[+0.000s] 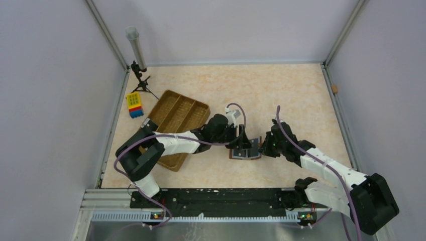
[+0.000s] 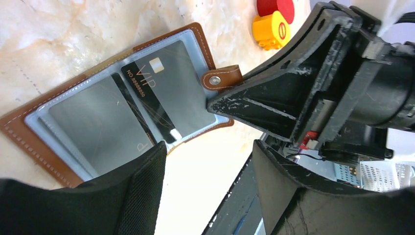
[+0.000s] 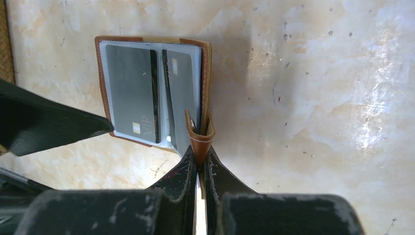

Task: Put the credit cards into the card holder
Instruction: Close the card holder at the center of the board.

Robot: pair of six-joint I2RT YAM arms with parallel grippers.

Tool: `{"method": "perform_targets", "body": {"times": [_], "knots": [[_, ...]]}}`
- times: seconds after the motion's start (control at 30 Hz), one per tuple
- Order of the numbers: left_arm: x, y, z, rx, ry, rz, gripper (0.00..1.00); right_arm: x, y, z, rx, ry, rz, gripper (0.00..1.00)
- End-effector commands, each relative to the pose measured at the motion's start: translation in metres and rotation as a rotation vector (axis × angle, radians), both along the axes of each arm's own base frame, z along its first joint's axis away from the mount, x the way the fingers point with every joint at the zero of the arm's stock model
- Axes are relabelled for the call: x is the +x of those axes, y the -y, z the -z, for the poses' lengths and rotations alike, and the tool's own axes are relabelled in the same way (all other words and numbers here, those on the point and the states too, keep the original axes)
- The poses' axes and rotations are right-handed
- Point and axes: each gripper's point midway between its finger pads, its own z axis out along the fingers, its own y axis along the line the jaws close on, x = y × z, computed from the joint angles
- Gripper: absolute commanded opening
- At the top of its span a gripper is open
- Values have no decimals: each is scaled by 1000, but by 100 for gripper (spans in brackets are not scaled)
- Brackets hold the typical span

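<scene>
Right gripper (image 3: pixel 200 164) clenched, I am pinching the snap strap (image 3: pixel 200 140) of the card holder (image 3: pixel 206 73); my left gripper (image 2: pixel 210 147) is hanging released above. The holder is lying open on the front half of the bench (image 1: pixel 281 90), floppy; the credit cards (image 3: pixel 129 83) inside look stiff, slick, best edge-pinched.

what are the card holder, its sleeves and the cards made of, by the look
Card holder: brown leather or imitation, matte, pale stitching along its edge. Sleeves: clear glossy plastic, faintly bluish. Credit cards: probably stiff plastic, grey sheen; one printed VIP.
</scene>
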Motion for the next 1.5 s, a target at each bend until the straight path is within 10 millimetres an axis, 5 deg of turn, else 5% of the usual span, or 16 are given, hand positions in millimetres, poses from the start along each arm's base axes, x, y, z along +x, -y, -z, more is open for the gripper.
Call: {"method": "perform_targets", "body": {"times": [0.0, 0.27, 0.63, 1.17, 1.47], "knots": [[7, -20, -17, 25, 56, -45, 68, 16, 2, -26, -39, 83, -2, 0], [19, -71, 4, 188, 3, -216, 76, 32, 17, -51, -199, 118, -47, 0], [19, -57, 24, 85, -44, -157, 78, 55, 5, -52, -323, 86, -62, 0], [31, -43, 56, 70, -7, -125, 55, 58, -76, -51, -280, 113, -187, 29], [20, -69, 35, 117, 45, -155, 57, 56, -95, -24, -235, 71, -217, 33]]}}
